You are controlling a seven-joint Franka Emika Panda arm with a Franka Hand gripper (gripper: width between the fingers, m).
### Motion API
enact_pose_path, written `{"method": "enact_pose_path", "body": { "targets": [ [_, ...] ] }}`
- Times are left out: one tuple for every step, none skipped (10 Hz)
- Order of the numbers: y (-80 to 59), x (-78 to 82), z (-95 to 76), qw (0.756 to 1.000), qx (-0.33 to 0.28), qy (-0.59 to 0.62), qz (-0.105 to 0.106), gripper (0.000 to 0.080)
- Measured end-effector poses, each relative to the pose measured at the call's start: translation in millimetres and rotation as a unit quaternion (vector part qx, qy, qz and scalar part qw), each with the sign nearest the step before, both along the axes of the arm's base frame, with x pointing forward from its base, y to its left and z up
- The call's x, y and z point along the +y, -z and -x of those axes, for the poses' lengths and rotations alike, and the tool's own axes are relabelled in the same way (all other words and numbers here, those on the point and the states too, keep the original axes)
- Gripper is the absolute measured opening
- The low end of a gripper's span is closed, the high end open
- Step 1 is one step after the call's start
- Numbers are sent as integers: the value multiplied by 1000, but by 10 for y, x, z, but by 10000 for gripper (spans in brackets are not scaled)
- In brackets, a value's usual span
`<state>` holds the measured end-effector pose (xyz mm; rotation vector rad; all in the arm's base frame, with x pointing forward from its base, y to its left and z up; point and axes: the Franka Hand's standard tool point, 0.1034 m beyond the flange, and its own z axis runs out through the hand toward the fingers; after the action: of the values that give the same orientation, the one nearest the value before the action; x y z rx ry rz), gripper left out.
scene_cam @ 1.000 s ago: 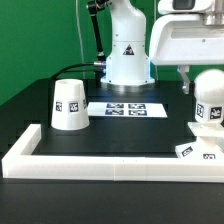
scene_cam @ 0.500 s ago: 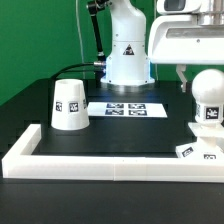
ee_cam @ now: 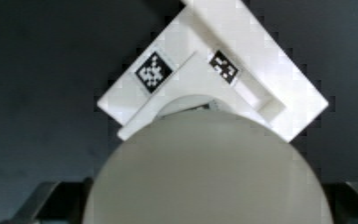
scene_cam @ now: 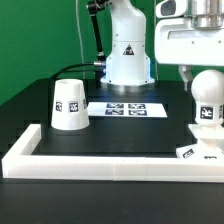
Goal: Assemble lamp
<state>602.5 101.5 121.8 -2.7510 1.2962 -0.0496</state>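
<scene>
The white round bulb [scene_cam: 207, 100] sits, with my gripper [scene_cam: 206, 84] shut on it, in the top of the low angular base block [scene_cam: 198, 151] at the exterior view's right. In the wrist view the bulb [ee_cam: 202, 165] fills the lower part, with the dark fingers [ee_cam: 51, 197] at its sides and the tagged base block [ee_cam: 220, 70] beneath and beyond it. The tapered cone shade [scene_cam: 68, 104] stands upright at the exterior view's left, apart from the gripper.
The marker board [scene_cam: 125, 108] lies flat between the shade and the bulb. The long white border rail [scene_cam: 100, 163] runs along the table's front and left edges. The arm's white pedestal [scene_cam: 128, 55] stands at the back.
The gripper with the bulb has stayed in place at the base block. The shade and base have not moved.
</scene>
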Motion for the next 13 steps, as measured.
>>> {"method": "enact_pose_path", "body": {
  "targets": [
    [-1, 8, 2, 999, 7, 49, -10, 579],
    [2, 14, 1, 996, 13, 87, -18, 579],
    [7, 13, -1, 989, 20, 143, -31, 579],
    [9, 9, -7, 980, 27, 194, -44, 579],
    [11, 6, -13, 977, 29, 207, -47, 579],
    [12, 13, -17, 968, 32, 242, -52, 579],
    [12, 18, -20, 962, 34, 265, -54, 579],
    [12, 24, -19, 954, 38, 292, -59, 579],
    [14, 28, -17, 945, 43, 318, -63, 579],
    [15, 34, -17, 934, 48, 347, -68, 579],
    [15, 42, -17, 924, 51, 371, -71, 579],
    [15, 52, -15, 918, 53, 386, -73, 579],
    [15, 54, -14, 919, 53, 383, -73, 580]
  ]
}}
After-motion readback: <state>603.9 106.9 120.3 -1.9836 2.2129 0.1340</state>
